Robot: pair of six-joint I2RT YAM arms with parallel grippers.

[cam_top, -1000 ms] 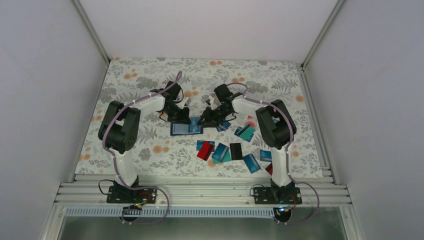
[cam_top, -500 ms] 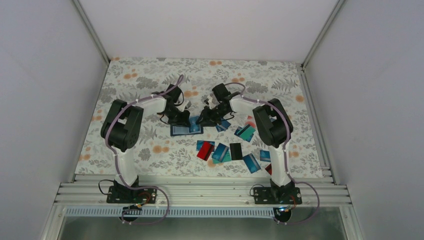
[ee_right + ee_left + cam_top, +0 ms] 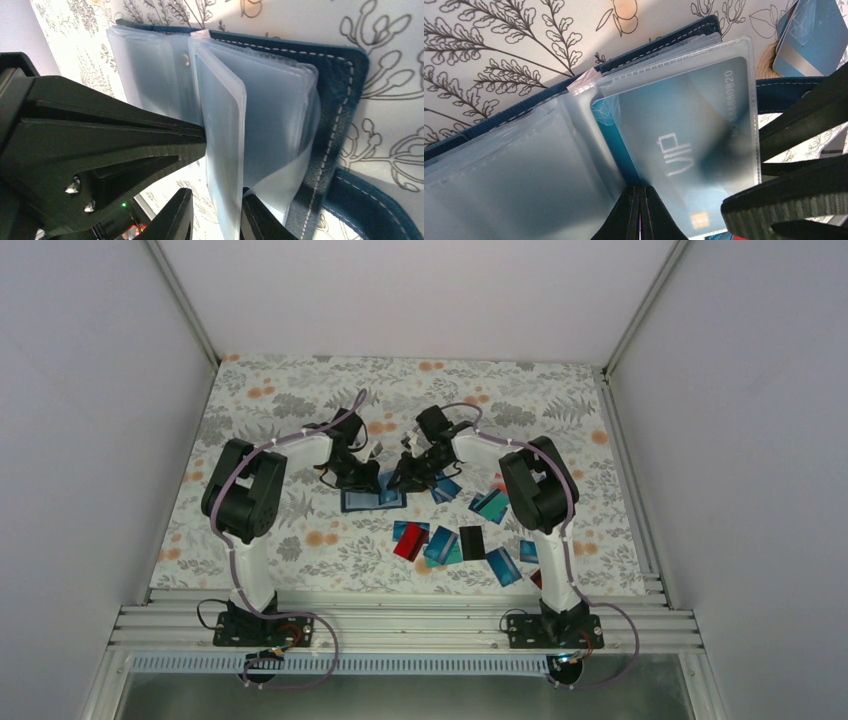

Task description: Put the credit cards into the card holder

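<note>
Left jaws shut, tips against the card holder's (image 3: 789, 92) clear sleeves (image 3: 524, 165); right jaws narrowly parted, straddling 1 upright sleeve (image 3: 222, 150).

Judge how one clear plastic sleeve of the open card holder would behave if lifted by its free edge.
Probably floppy: the empty sleeves sag in a curve over the card holder. A sleeve with a card inside is likely stiffer, since the filled one looks flat and straight. The glossy surface suggests it may slip in a pinch.
</note>
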